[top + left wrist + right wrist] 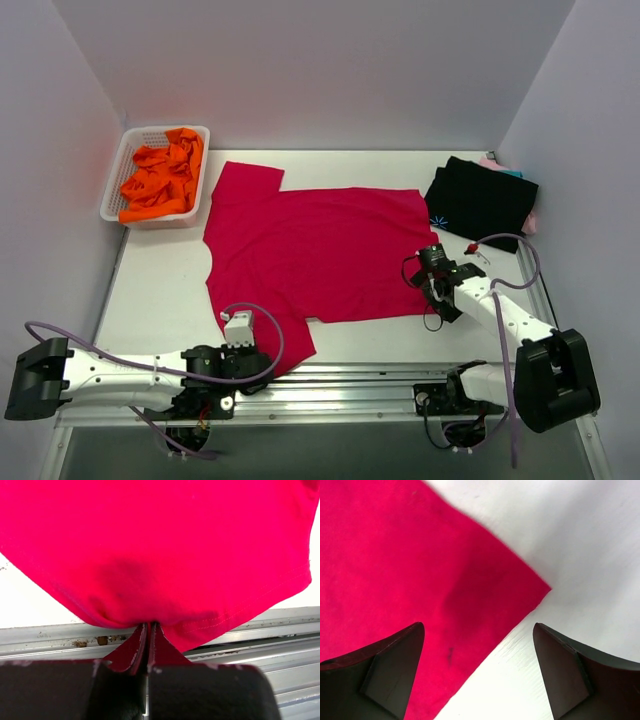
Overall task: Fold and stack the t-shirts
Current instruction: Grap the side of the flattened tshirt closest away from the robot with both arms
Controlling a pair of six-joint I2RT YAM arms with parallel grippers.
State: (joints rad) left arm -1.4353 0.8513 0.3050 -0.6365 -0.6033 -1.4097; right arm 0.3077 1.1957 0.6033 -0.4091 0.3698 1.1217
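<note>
bare table [150, 300] strip left of red t-shirt [310, 250], basket [115, 185] blocking far-left corner

Top cam sits high behind my bases, looking down on the whole table [160, 290]. My wrist cams sit close on the red tee [320, 250]; all three views share it.

Middle of the table [160, 290]: large t-shirt [320, 250], spread flat, hem to the right. Behind it on the left, at the far corner, a basket [112, 190] with heaped garments [160, 178] in it. Far right, just beside the hem's far corner: folded stack of t-shirts [480, 200]. Left gripper [148, 630] at the near edge, on the near sleeve. Right gripper [479, 627] over the near hem corner.
</note>
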